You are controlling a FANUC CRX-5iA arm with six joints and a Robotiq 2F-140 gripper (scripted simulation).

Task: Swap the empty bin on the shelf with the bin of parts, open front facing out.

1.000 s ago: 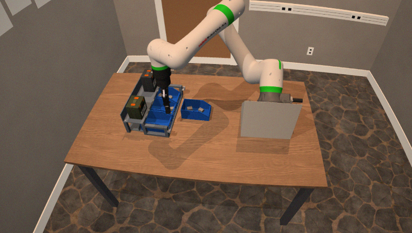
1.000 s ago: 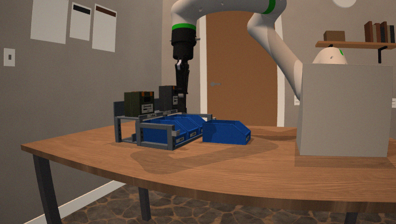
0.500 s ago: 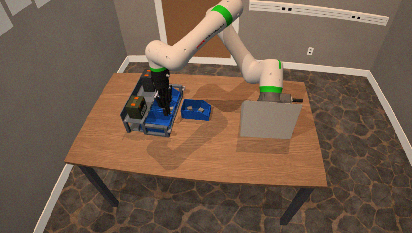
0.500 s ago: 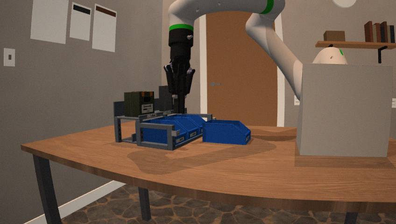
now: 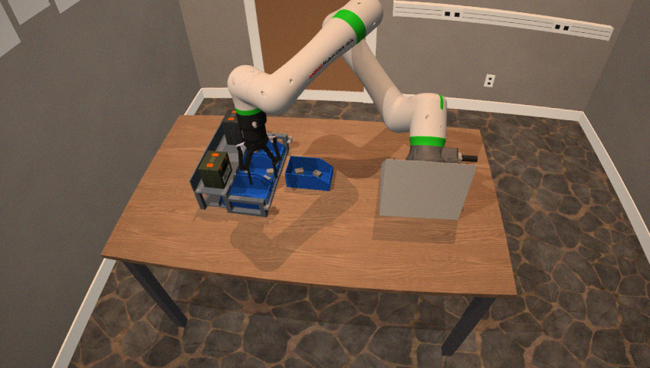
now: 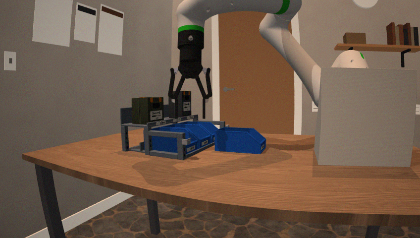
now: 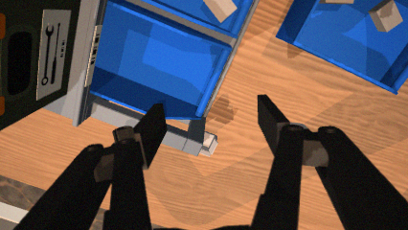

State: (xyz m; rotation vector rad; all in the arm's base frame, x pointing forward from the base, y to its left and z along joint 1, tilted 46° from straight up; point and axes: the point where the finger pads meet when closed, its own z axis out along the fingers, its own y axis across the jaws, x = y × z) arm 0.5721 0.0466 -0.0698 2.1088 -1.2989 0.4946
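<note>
Fingers parted and gripping nothing, the gripper [image 5: 263, 179] [image 6: 189, 117] [image 7: 210, 113] hangs above the shelf's near half, pointing down. Below it, at the near end of the shelf [image 5: 246, 199] [image 6: 180, 147] [image 7: 172, 136], the empty bin [image 5: 250, 188] [image 6: 166, 144] [image 7: 163, 62] stands in its spot. None of the main moves looks done: the empty bin must come out and be set upright on the table [image 5: 182, 246] [image 6: 265, 188] [image 7: 302, 192]; then the bin with the parts [image 5: 309, 182] [image 6: 239, 141] [image 7: 330, 34] must go in, perhaps tilted, and be pushed behind the lip before release and withdrawal. That bin sits upright on the table, just right of the shelf, its low front facing right.

By count: four blue bins, three shelved and one on the table; two parts visible in the table bin; at least two in the middle shelf bin [image 5: 260, 160]; the far bin's contents I cannot tell. Two toolboxes stand on the upper board at left.

Claw [image 5: 263, 179] [image 6: 189, 117] [image 7: 210, 113] now turned — fingers spread apart — above the shelf bins [image 5: 260, 164] [image 6: 188, 132] [image 7: 160, 59].
</note>
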